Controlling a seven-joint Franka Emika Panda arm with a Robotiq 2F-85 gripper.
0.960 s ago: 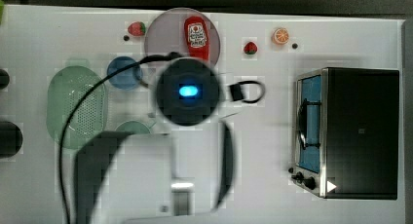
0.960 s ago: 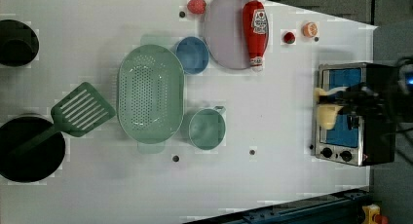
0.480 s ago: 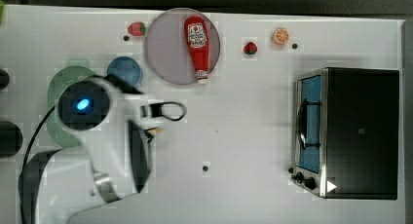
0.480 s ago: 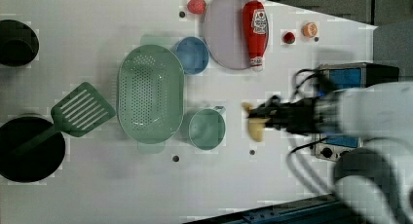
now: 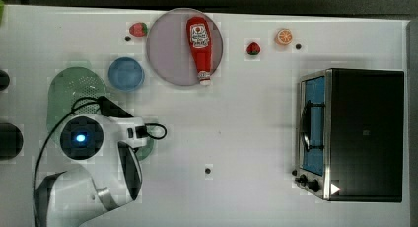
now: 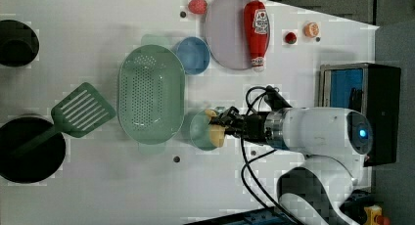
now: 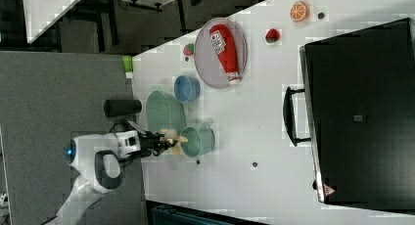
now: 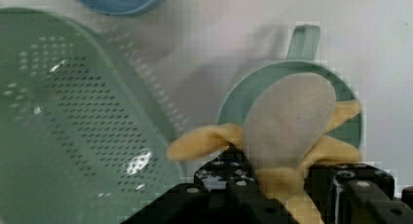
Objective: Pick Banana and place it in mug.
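In the left view the banana [image 6: 216,133], pale yellow with its peel splayed, hangs just over the rim of the teal-green mug [image 6: 199,131]. My gripper [image 6: 228,125] is shut on it and comes in from the left view's right. The wrist view shows the banana [image 8: 287,121] between the black fingers [image 8: 234,181], in front of the mug's rim [image 8: 233,98] and above its opening. In the right view the banana [image 7: 172,136] sits at the mug's [image 7: 199,140] open mouth. In the top view my arm covers most of the mug [image 5: 147,149].
The pale-green colander [image 6: 151,94] lies right beside the mug, with the blue cup [image 6: 192,55] behind it. A plate [image 6: 226,39] carries a ketchup bottle [image 6: 257,32]. A toaster oven [image 6: 359,85] stands at the left view's right; a green spatula [image 6: 80,110] and black pots lie at its left.
My arm has come down from high over the middle of the table to the mug, carrying the banana with it. The grip on the banana has held.
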